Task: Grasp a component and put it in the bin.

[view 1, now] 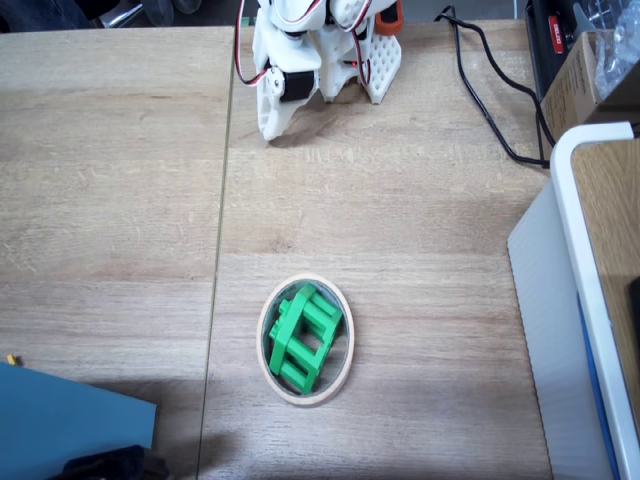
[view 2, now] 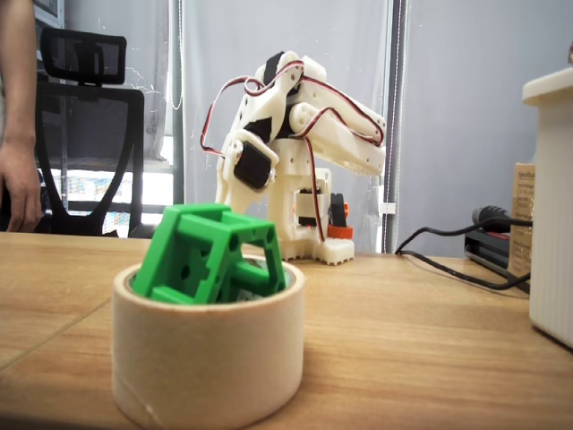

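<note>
The green component (view 1: 305,335) lies tilted inside the bin (view 1: 310,399), a beige ring of tape in the lower middle of the table. In the low fixed view the component (view 2: 210,255) sticks up above the wall of the bin (view 2: 206,358). My white arm is folded back at the table's far edge, well away from both. Its gripper (view 1: 272,122) points down at the table and looks shut with nothing in it. The low fixed view shows the gripper (view 2: 226,190) hanging in front of the arm's base.
A large white box (view 1: 560,300) stands at the right edge. A black cable (view 1: 480,90) runs across the far right of the table. A blue object (view 1: 60,420) lies at the near left corner. A person's hand (view 2: 18,184) hangs beside a black chair (view 2: 85,134).
</note>
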Controlling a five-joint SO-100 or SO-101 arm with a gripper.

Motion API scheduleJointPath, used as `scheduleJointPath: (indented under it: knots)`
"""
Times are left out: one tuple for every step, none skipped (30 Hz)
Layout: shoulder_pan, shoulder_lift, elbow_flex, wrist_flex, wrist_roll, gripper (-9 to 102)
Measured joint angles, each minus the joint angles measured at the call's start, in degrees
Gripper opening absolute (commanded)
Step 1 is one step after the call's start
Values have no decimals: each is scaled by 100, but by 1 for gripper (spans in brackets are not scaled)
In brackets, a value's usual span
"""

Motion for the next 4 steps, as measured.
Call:
scheduleJointPath:
  knots:
    - [0, 0, 0, 0, 0, 0]
    - [0, 0, 0, 0, 0, 0]
    - [0, 0, 0, 0, 0, 0]
    - [0, 0, 0, 0, 0, 0]
